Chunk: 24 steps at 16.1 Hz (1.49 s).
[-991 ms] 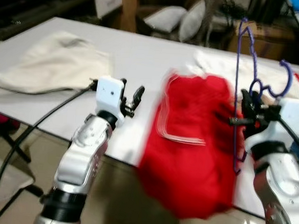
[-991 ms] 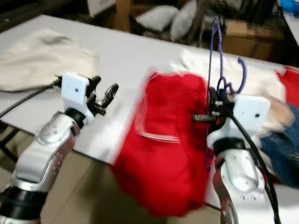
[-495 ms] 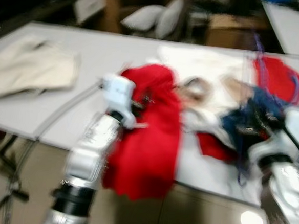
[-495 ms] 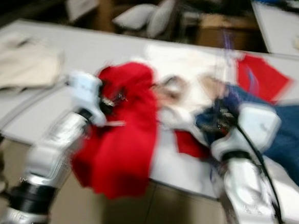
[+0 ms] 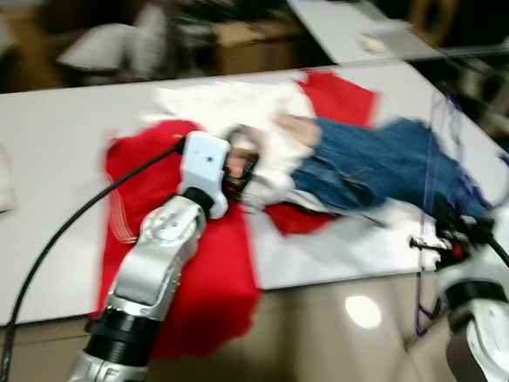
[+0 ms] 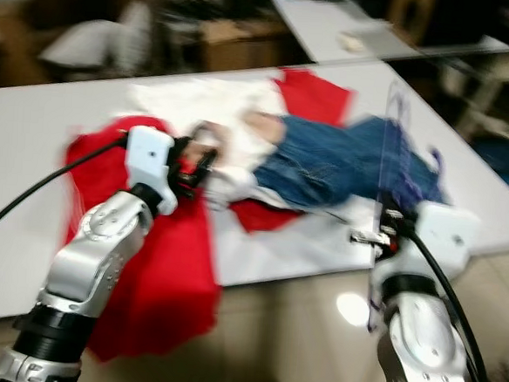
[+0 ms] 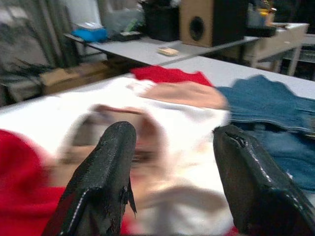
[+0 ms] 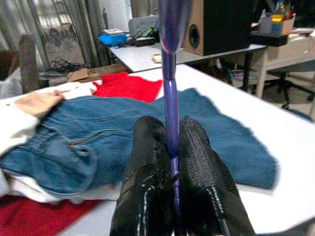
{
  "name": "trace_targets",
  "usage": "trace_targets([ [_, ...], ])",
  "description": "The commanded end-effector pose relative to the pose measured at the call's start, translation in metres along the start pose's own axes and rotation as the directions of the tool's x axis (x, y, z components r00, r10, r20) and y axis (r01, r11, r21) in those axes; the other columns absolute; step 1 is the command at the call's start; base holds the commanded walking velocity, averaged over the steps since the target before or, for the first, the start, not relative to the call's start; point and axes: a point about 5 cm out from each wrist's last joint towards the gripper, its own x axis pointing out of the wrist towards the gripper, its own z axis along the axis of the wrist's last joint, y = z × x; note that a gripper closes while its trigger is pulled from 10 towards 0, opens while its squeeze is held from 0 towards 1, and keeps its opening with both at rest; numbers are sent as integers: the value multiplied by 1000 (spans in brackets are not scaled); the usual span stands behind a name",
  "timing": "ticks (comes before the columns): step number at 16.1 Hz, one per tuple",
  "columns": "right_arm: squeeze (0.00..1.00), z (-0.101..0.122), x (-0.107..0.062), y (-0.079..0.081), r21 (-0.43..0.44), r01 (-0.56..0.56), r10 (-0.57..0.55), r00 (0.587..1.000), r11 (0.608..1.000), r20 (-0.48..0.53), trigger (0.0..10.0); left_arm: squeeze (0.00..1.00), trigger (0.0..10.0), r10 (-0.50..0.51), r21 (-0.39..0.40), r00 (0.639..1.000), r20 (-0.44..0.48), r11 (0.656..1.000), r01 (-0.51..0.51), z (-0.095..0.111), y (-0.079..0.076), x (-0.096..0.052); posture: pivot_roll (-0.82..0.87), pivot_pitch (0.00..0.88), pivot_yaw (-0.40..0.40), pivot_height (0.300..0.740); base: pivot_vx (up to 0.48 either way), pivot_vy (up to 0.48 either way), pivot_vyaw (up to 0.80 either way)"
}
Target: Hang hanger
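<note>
Hanger [image 8: 171, 98], thin purple plastic rod, clamped in right pincer [image 8: 172, 167].

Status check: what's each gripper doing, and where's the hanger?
Right gripper shut on purple hanger, off table edge. Left gripper open over clothes pile. No rail seen.

Purple hanger [image 8: 170, 93] — smooth, glossy plastic; blue jeans [image 5: 374, 169] — rough denim on a matt white table [image 5: 53, 142].
</note>
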Motion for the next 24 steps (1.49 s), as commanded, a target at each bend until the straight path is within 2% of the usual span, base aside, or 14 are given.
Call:
trace_targets([
  [1,0,0,1,-2,-29,-28,27,1000,999,-13,10000,0,10000,2,-25,1000,1,1000,-2,-1,-4,-1,-90,29,78,740,0,0,0],
  [3,0,-3,1,-1,-54,-85,83,996,995,-39,10000,0,10000,34,-50,999,3,998,-34,-2,-4,0,-88,35,52,740,0,480,0],
  [4,0,-7,2,-5,-49,-80,77,996,996,-51,10000,0,10000,41,-44,999,-4,998,-41,-2,-7,-1,-79,37,41,740,0,0,0],
  [6,0,-15,5,-12,-13,-56,54,995,998,-83,10000,0,10000,10,-23,1000,22,1000,-9,-1,-14,-5,-61,40,27,740,0,0,0],
  [9,0,-21,7,-10,-26,-54,51,994,998,-94,10000,0,10000,-16,49,1000,1,999,16,-4,-12,-6,-59,35,45,740,0,0,0],
  [13,0,-20,3,-14,-19,-19,17,996,1000,-84,10000,0,10000,-36,13,999,24,999,35,-2,-10,-1,-79,26,73,740,0,0,-573],
  [15,0,-19,2,-20,-27,-4,2,997,1000,-78,10000,0,10000,-59,1,998,19,998,59,-3,-18,1,-82,27,73,740,126,0,-800],
  [17,0,-17,3,-18,-35,-14,12,998,999,-66,10000,0,10000,-59,0,998,18,998,59,-4,-18,0,-87,28,75,740,257,0,-353],
  [19,0,-15,2,-15,-74,-65,61,996,995,-57,10000,0,10000,-47,27,999,21,999,46,-5,-12,1,-94,27,77,740,257,0,0],
  [21,0,-15,2,-16,-77,-69,64,996,995,-58,10000,0,10000,-41,46,999,27,998,40,-4,-10,1,-90,26,73,740,257,0,0],
  [22,0,-15,3,-16,-77,-68,64,996,995,-57,10000,0,10000,-61,61,997,44,996,58,-1,-9,1,-91,25,72,740,0,0,0],
  [23,0,-14,4,-16,-76,-69,65,996,995,-54,10000,0,10000,-124,99,990,60,988,118,2,-8,0,-90,24,71,740,0,0,0],
  [24,0,-14,5,-15,-78,-72,68,996,994,-51,10000,1000,10000,-230,111,970,83,969,220,5,-10,-3,-90,24,71,740,0,0,0],
])
